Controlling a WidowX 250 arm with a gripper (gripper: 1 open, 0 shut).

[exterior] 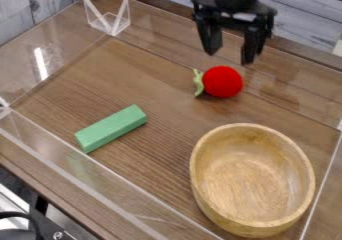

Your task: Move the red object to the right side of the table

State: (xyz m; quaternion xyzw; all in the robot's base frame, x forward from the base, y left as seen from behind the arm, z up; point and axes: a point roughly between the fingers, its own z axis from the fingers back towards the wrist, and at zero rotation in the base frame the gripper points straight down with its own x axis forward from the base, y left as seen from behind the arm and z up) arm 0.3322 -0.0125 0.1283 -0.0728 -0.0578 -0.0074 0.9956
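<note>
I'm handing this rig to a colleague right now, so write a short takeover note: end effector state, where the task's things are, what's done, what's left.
End effector: open, empty, raised above and behind the red object, not touching it.
Red object: lying free on the table, right of centre, just beyond the wooden bowl.
Green block: front left, apart from everything.
Done: the red object appears set down and released on the right half.
Left: judge whether that spot is far enough right; if not, regrasp and shift it toward the right wall. Otherwise retract the arm.

Red object [222,81] behind bowl [253,177]
</note>
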